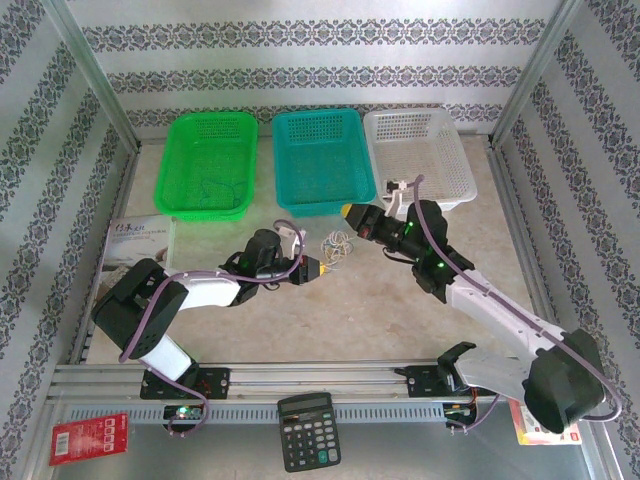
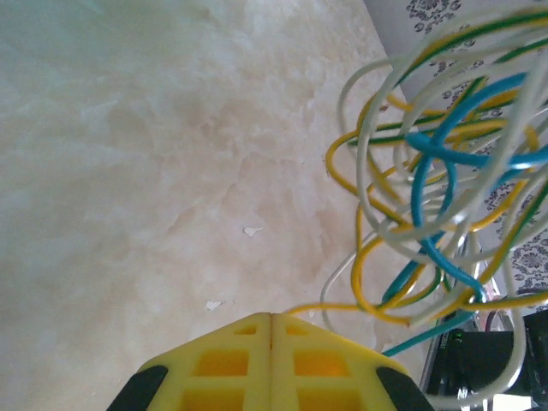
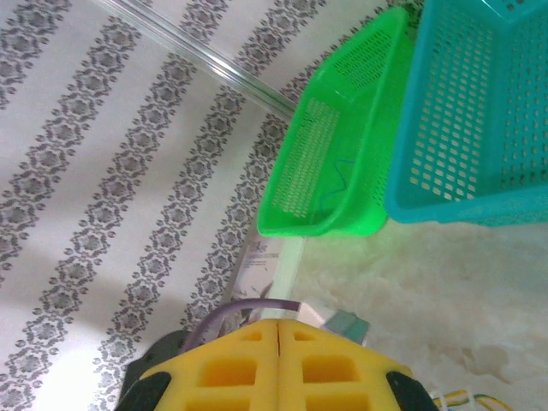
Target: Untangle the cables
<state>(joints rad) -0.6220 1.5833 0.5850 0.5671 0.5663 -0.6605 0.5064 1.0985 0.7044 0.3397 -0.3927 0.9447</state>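
Observation:
The cables lie in a small clump on the table between the two grippers. In the left wrist view the cables are loops of yellow, white, blue and green wire at the right. My left gripper sits just below-left of the clump, its yellow fingers pressed together. One yellow strand runs from the clump into its tip. My right gripper hovers above-right of the clump, shut with nothing in it. A few cable loops show at the bottom right of the right wrist view.
A green basket, a teal basket and a white basket line the back. A thin blue strand lies in the green basket. A booklet lies at the left and a calculator at the front.

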